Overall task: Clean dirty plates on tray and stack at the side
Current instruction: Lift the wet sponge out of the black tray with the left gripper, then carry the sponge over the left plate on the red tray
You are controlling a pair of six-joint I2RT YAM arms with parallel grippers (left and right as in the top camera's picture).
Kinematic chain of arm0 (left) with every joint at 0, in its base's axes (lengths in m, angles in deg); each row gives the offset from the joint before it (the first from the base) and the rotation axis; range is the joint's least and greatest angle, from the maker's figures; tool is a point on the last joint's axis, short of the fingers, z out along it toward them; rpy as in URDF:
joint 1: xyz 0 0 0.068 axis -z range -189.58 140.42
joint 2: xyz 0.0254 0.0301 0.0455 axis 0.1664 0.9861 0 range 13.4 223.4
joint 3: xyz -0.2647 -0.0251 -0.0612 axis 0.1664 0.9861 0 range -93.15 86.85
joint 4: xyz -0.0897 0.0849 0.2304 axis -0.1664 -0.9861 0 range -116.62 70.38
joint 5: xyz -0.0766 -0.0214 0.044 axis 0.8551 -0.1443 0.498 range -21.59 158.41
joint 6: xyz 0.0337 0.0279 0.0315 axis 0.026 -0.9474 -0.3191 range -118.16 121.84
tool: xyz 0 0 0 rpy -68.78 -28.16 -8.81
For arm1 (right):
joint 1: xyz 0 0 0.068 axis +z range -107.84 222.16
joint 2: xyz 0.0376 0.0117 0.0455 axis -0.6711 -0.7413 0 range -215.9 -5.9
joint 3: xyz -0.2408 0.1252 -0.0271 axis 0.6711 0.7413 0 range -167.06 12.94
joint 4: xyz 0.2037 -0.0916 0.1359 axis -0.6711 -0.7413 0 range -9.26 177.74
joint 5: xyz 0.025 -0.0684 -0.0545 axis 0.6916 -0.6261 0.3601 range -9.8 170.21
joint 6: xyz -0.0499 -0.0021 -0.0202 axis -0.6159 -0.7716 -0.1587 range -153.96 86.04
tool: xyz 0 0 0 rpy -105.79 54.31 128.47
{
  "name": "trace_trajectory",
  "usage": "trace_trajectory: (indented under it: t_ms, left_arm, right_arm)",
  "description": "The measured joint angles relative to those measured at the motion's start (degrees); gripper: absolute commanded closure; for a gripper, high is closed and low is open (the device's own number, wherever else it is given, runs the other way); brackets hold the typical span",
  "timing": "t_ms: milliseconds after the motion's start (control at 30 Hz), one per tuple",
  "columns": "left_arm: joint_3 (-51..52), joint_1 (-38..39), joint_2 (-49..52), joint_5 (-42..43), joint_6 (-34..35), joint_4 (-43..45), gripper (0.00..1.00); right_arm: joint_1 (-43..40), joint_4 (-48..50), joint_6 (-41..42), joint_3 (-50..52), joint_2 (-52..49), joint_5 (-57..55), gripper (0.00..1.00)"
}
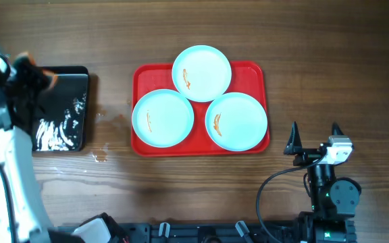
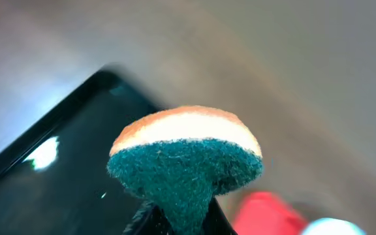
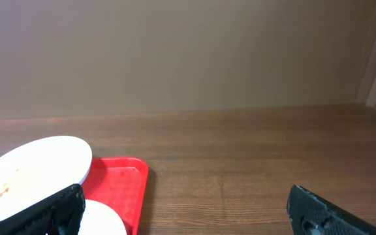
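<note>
Three pale blue plates lie on the red tray (image 1: 142, 75): one at the back (image 1: 202, 73), one front left (image 1: 163, 118), one front right (image 1: 237, 121). Each carries a small orange smear. My left gripper (image 1: 34, 73) hangs over the black bin at the far left, shut on a sponge (image 2: 185, 156) with a green scouring face and an orange foam layer. My right gripper (image 1: 314, 135) stands open near the table's front right, just right of the tray. In the right wrist view its fingers (image 3: 52, 212) are wide apart, with nothing between them.
A black rectangular bin (image 1: 65, 111) holding water or suds sits left of the tray. Small wet spots (image 1: 102, 156) mark the wood between the bin and the tray. Bare wooden table stretches right of the tray (image 3: 119, 177).
</note>
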Motion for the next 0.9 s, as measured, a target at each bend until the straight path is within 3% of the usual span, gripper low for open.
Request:
trace_trajectory:
  t_ms: [133, 267, 500, 633, 767, 900]
  left_arm:
    - [5.18, -0.33, 8.59, -4.37, -0.72, -2.6, 0.96]
    - [6.21, -0.33, 10.86, -3.41, -0.85, -4.26, 0.96]
    - [0.2, -0.26, 1.11, 15.78, 1.73, -3.34, 0.96]
    - [-1.66, 1.92, -5.22, 23.82, 2.84, -10.73, 0.96]
    - [-1.11, 7.02, -4.9, 26.16, 3.1, -17.75, 0.96]
    - [0.22, 15.13, -4.11, 27.04, 3.26, -18.84, 0.96]
  right_arm:
    - [0.0, 0.0, 0.0, 0.0, 0.0, 0.0, 0.0]
    - [0.0, 0.0, 0.0, 0.0, 0.0, 0.0, 0.0]
    - [0.0, 0.0, 0.0, 0.0, 0.0, 0.0, 0.0]
    - [0.0, 0.0, 0.0, 0.0, 0.0, 0.0, 0.0]
    - [0.0, 0.02, 0.0, 0.0, 0.0, 0.0, 0.0]
    - [0.0, 0.02, 0.0, 0.0, 0.0, 0.0, 0.0]
